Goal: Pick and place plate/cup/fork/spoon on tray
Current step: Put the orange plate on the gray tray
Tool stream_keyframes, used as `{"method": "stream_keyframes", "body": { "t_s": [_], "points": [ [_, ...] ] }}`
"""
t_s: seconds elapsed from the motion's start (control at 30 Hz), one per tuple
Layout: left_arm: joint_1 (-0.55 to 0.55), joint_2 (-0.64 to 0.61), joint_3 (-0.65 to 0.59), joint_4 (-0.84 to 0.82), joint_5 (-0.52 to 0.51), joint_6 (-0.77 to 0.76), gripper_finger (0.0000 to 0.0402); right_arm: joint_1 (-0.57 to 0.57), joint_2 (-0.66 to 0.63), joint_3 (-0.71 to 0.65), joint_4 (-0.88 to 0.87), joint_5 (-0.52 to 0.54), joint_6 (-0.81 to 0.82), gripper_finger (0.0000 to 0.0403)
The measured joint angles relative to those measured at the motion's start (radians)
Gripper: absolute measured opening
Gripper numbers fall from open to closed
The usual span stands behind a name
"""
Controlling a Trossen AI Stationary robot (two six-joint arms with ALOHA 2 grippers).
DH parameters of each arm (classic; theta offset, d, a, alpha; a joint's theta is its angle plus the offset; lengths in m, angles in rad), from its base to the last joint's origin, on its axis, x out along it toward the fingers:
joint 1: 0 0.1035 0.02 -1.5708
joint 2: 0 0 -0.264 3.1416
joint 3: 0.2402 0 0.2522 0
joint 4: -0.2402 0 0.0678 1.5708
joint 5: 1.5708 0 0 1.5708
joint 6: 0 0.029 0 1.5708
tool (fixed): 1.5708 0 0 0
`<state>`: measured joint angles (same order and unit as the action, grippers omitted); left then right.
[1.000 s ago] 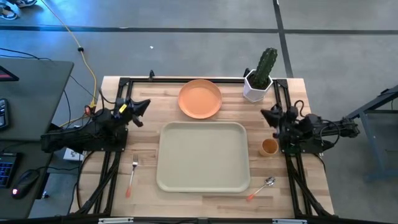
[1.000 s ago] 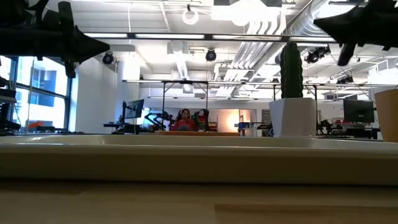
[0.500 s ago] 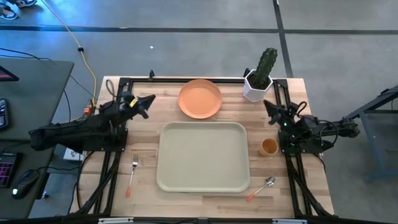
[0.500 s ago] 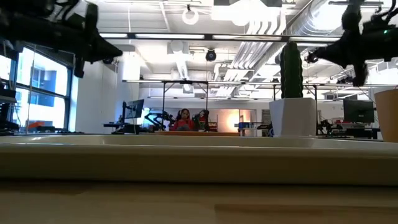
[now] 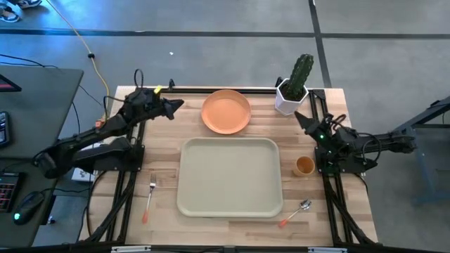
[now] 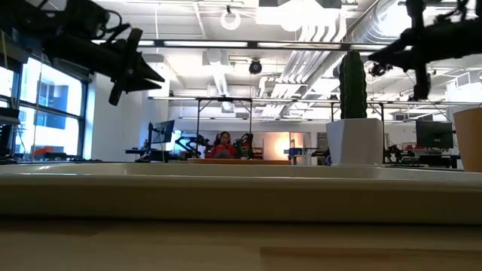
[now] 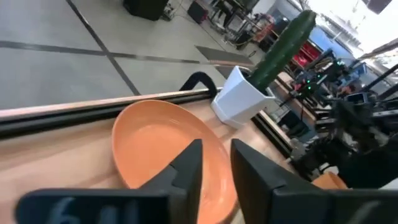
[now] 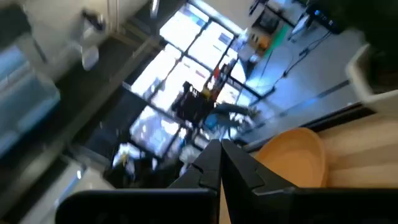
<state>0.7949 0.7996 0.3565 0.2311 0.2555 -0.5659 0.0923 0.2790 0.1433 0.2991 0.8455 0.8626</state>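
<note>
Nothing is on the tray (image 5: 228,176) yet. Starting at the left: the fork (image 5: 150,197) lies on the desk (image 5: 162,140) beside the tray's left edge, tines toward the far side, well clear of the arms. Above it the left tool (image 5: 176,105) hangs in the air, pointing at the plate (image 5: 226,111), which sits at the far edge just beyond the tray. In the left wrist view its fingers (image 7: 186,165) stand slightly apart with nothing between them, and the plate's rim (image 7: 134,112) fills the space ahead.

The likely next step is a grasp on that rim. The risk, as I judge it: the plate is shallow and smooth, so a pinch that lands too high could slide off, or push the plate toward the black rail at the desk's far edge.

Moving right, the white pot with the cactus (image 5: 294,88) stands just beside the plate, so a wide swing could knock it. The right tool (image 5: 301,119) waits near the pot, fingers close together and empty. The cup (image 5: 304,166) stands upright off the tray's right edge, close under that arm. The spoon (image 5: 295,211) lies by the tray's near right corner.
</note>
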Motion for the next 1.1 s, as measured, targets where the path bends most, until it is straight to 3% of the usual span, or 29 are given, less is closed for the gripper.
{"method": "stream_keyframes", "body": {
  "t_s": [0.13, 0.27, 0.47, 0.67, 0.9, 1.1],
  "points": [
    [0.063, 0.120, 0.048, 0.017, 0.072, 0.025, 0.0124, -0.017, 0.171, 0.035, 0.012, -0.014, 0.086, 0.0000],
    [0.081, 0.242, 0.143, 0.019, 0.123, 0.099, 0.0148, -0.062, 0.330, 0.055, 0.025, 0.085, 0.272, 0.0000],
    [0.105, 0.399, 0.263, 0.020, 0.117, 0.194, 0.0168, -0.190, 0.556, 0.117, 0.010, -0.186, 0.313, 0.0013],
    [0.127, 0.514, 0.366, -0.076, 0.150, 0.144, 0.0175, -0.360, 0.808, 0.297, -0.168, -0.389, 0.236, 0.0091],
    [0.168, 0.520, 0.483, -0.256, 0.154, 0.242, 0.0175, -0.590, 1.113, 0.513, -0.213, -0.653, 0.095, 0.0198],
    [0.181, 0.476, 0.499, -0.356, 0.155, 0.246, 0.0175, -0.684, 1.344, 0.670, -0.278, -0.870, 0.023, 0.0224]
  ]
}}
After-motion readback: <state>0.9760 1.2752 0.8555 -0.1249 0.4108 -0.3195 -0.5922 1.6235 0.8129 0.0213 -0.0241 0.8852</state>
